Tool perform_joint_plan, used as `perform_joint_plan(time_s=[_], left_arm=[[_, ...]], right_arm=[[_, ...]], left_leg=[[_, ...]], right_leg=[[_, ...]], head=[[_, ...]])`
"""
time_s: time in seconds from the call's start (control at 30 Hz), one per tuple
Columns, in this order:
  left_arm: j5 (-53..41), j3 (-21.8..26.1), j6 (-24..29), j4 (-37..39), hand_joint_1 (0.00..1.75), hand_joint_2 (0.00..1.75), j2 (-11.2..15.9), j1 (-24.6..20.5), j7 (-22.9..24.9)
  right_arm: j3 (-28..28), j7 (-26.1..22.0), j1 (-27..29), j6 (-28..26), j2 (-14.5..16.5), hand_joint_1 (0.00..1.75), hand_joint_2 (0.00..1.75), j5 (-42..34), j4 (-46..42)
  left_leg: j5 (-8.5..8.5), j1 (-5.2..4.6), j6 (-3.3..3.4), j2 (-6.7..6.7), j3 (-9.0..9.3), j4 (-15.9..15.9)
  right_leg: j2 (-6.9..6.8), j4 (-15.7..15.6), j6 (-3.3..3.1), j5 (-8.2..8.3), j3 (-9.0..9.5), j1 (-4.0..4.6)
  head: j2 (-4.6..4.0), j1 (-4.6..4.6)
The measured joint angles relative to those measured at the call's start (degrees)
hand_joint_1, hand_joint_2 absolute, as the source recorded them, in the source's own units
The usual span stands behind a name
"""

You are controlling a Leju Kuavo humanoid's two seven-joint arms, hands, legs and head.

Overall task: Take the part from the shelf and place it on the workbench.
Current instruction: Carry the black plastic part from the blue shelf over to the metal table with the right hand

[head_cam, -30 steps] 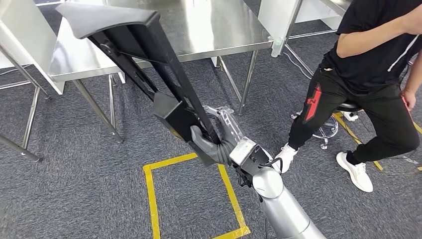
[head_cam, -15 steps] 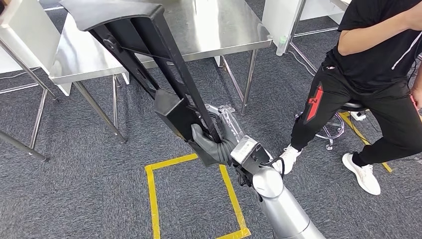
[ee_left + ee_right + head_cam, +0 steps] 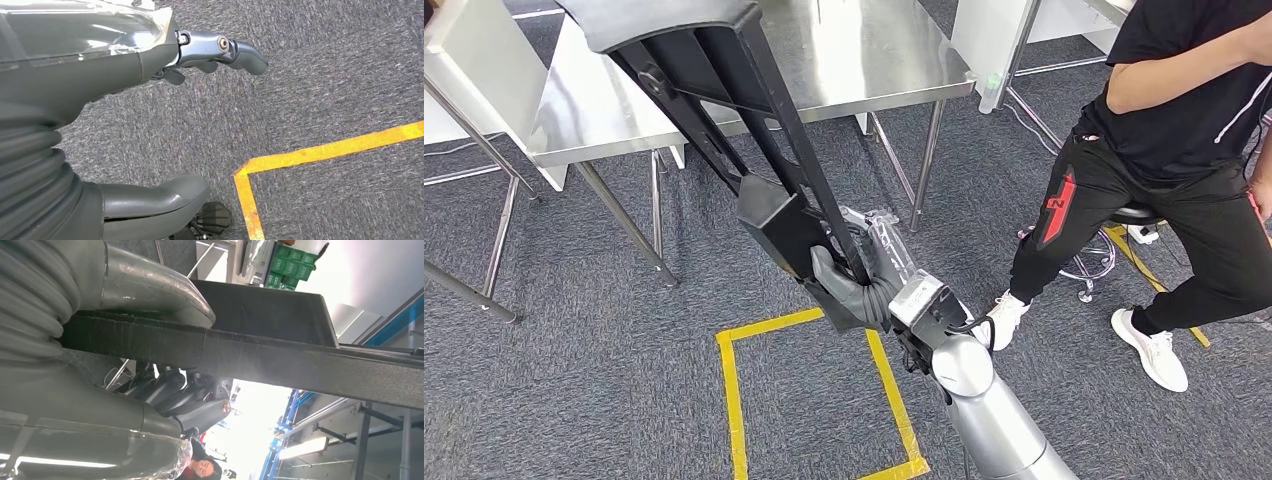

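1. Since the earlier frames the whole head view has hardly changed: the workbench (image 3: 844, 60) sits in almost the same place, and the top of the part (image 3: 724, 120) still reaches over its near edge. The grip itself looks unchanged.
2. The part is a long black frame with a wide flat end; it slants up from the right hand (image 3: 849, 280) toward the workbench, its wide end above the steel top, and it is not resting there.
3. The right hand grips the part's lower end just in front of the workbench, thumb on one side of a bar and dark fingers (image 3: 165, 390) curled round the other.
4. In the right wrist view the thumb presses flat on the black bar (image 3: 300, 360).
5. The left hand (image 3: 210, 125) holds nothing; its thumb and fingers are apart above grey carpet (image 3: 325, 65), next to a corner of yellow tape (image 3: 250, 190).
6. To the right of the workbench a person (image 3: 1184, 150) in black clothes sits on a stool (image 3: 1124, 215).
7. A yellow tape square (image 3: 734, 400) marks the floor on the near side of the workbench.
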Motion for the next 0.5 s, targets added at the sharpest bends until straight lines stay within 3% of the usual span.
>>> perform_joint_plan(time_s=[0.5], left_arm=[[-0.26,0.02,0.06,0.0,0.0,1.75,0.06,0.01,0.1]], right_arm=[[0.07,0.22,-0.07,-0.73,-0.02,1.75,1.75,-0.17,0.03]], left_leg=[[-0.11,-0.06,0.18,-0.01,-0.13,0.24]], right_leg=[[-0.01,-0.04,0.04,0.02,0.05,-0.29]], head=[[0.0,-0.02]])
